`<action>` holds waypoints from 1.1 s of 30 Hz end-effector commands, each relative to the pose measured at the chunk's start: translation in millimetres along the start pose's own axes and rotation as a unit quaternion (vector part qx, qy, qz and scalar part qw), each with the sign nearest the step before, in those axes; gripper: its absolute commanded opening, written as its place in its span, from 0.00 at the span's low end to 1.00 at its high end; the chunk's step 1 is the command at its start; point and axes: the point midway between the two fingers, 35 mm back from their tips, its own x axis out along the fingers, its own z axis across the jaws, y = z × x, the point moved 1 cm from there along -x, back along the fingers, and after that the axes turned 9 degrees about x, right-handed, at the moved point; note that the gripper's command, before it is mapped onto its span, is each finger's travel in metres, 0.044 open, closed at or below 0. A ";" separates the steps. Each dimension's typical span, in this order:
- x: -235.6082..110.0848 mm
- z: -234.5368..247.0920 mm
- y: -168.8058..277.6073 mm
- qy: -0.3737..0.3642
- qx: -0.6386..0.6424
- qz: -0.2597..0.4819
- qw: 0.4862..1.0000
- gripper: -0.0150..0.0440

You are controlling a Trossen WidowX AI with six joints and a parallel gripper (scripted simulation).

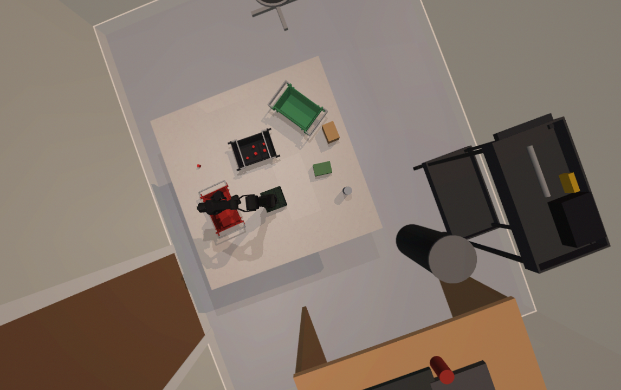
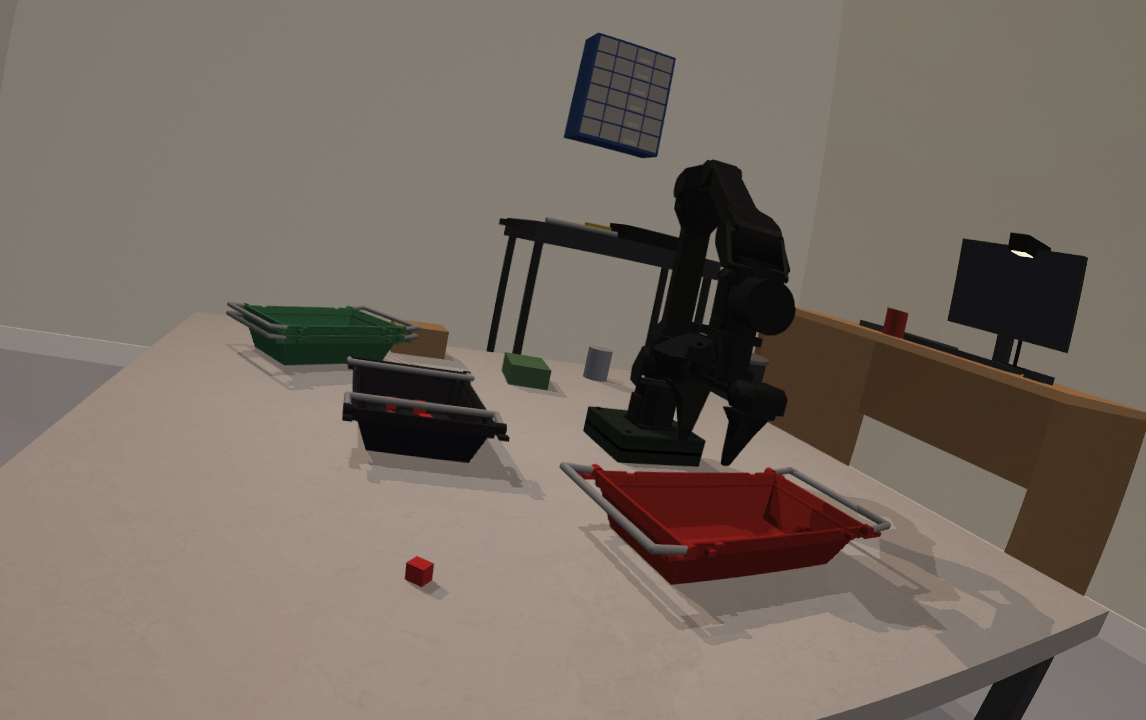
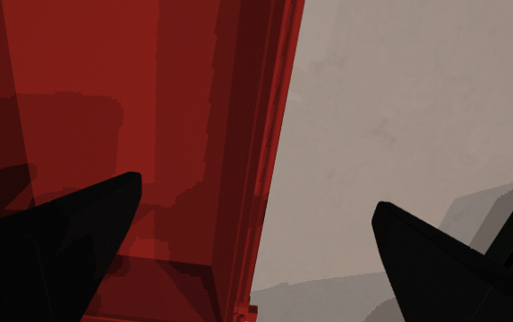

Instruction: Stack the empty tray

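Loaded black tray [image 2: 420, 420] stands near the middle of the table [image 2: 156, 555], carrying small red blocks [image 1: 254, 153]; its two wire bars [image 2: 420, 405] lie in across its top, one at each end, as the top view shows. The empty red tray [image 2: 720, 523] rests toward the table's near right corner in the exterior view, close to the right-hand edge, with its own bars [image 2: 617, 517] swung outward over its ends. The gripper [image 2: 713, 429] hangs above the red tray's side nearest the arm base [image 2: 644, 437], fingers spread wide and holding nothing. In the wrist view one fingertip [image 3: 117, 192] lies over the tray's red interior and the other over bare table, the tray's side wall [image 3: 260, 156] running between them. A stray red block [image 2: 419, 570] sits alone toward the near edge. A green tray [image 2: 322, 333] stands at the far corner, with a tan box [image 1: 330, 131], a green box [image 2: 525, 369] and a grey cylinder [image 2: 598, 362] along the far side.
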 end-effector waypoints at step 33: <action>77.0 -5.3 2.4 0.006 0.003 0.003 1.000 0.67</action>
